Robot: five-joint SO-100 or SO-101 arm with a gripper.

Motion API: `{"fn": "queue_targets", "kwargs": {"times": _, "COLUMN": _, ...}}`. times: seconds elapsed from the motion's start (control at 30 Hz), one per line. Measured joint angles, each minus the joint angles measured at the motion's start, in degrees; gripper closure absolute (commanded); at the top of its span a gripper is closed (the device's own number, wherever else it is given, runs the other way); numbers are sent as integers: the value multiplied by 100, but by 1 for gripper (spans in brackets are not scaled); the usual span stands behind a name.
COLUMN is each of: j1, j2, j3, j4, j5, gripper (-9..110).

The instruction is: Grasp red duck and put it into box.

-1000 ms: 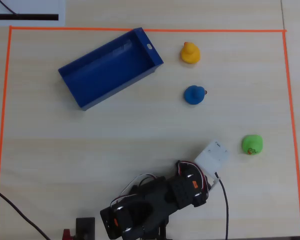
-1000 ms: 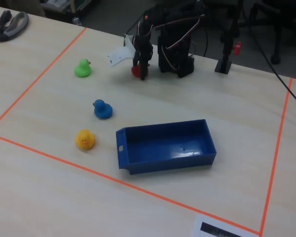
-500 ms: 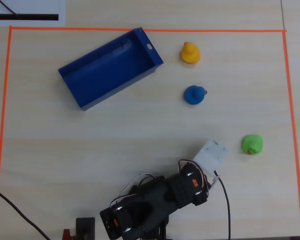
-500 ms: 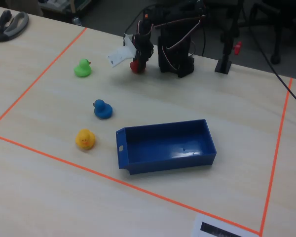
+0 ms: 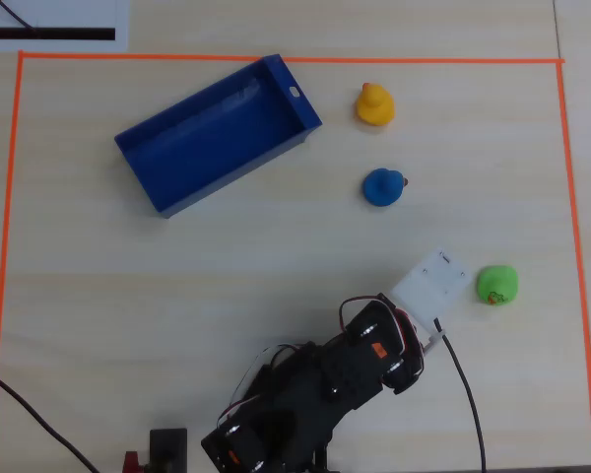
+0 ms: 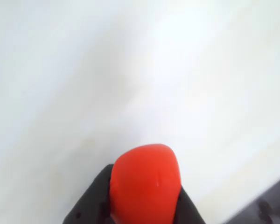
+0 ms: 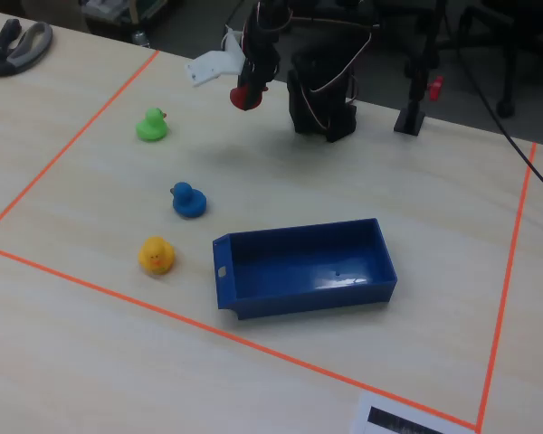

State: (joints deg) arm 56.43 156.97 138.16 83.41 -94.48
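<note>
My gripper [image 7: 246, 94] is shut on the red duck [image 7: 245, 97] and holds it in the air above the table, near the arm's base. In the wrist view the red duck [image 6: 145, 183] fills the bottom centre, wedged between the black fingers [image 6: 90, 205] of the gripper [image 6: 143, 200]. From overhead the duck is hidden under the arm and its white camera mount [image 5: 432, 285]. The dark-blue box [image 5: 238, 175] lies empty and open at the far left of the overhead view. In the fixed view the box [image 7: 285, 302] sits well in front of the gripper.
A green duck [image 5: 496, 284] sits just right of the white mount, and the same green duck [image 7: 150, 126] lies left of the gripper in the fixed view. A blue duck [image 5: 382, 186] and a yellow duck [image 5: 374, 104] lie right of the box. Orange tape [image 5: 276, 59] frames the work area.
The gripper has risen from the table with the red duck in it. In the overhead view the arm has stretched right, closer to the green duck.
</note>
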Motion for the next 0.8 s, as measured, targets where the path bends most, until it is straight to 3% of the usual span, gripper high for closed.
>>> {"fn": "queue_targets", "kwargs": {"times": 0.3, "j1": -2566, "j2": 422, "j3": -1125, "j4": -316, "j5": 2426, "gripper": 101}}
{"fn": "queue_targets", "kwargs": {"times": 0.5, "j1": -3472, "j2": -167, "j3": -1292, "j4": -1564, "j5": 3894, "gripper": 101}}
{"fn": "queue_targets", "kwargs": {"times": 0.8, "j1": -4939, "j2": -879, "j3": -246, "j4": -4017, "j5": 5124, "gripper": 101}}
